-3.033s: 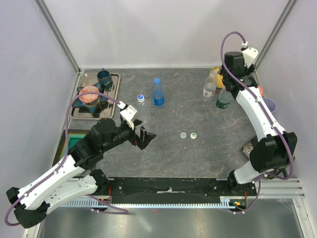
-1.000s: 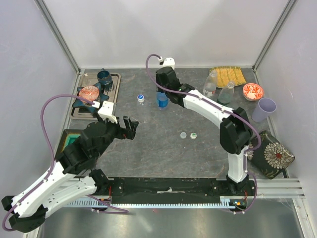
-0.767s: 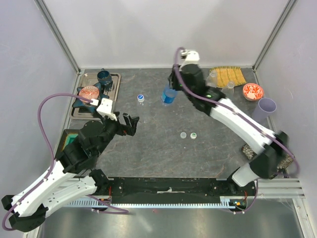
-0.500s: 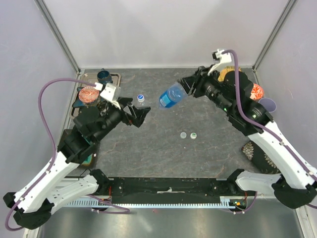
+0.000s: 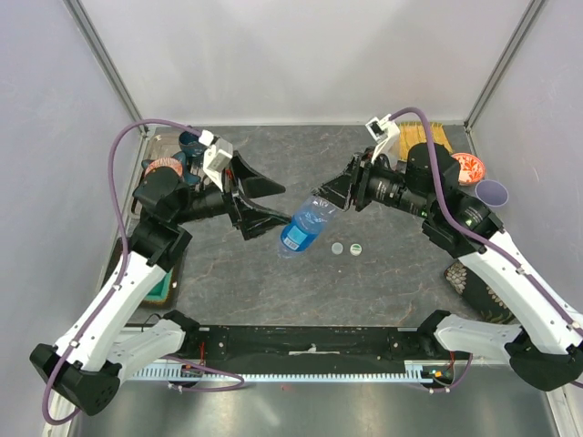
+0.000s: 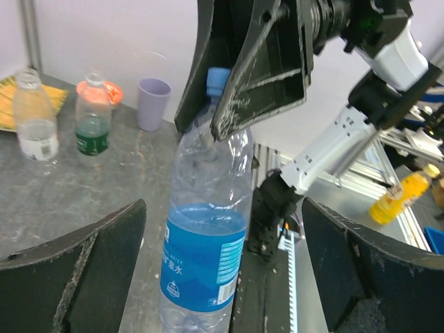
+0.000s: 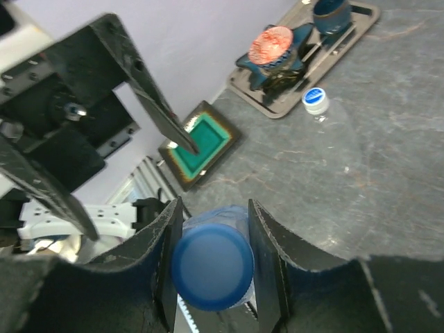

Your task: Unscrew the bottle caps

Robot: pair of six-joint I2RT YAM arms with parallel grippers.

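The right gripper (image 5: pixel 326 195) is clamped on the neck of the blue-labelled bottle (image 5: pixel 301 228), held tilted in the air just left of the white cap (image 5: pixel 337 248). Further left of that cap, the left gripper (image 5: pixel 278 203) is spread wide just short of the bottle.

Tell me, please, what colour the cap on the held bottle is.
The cap is blue, seen best in the right wrist view.
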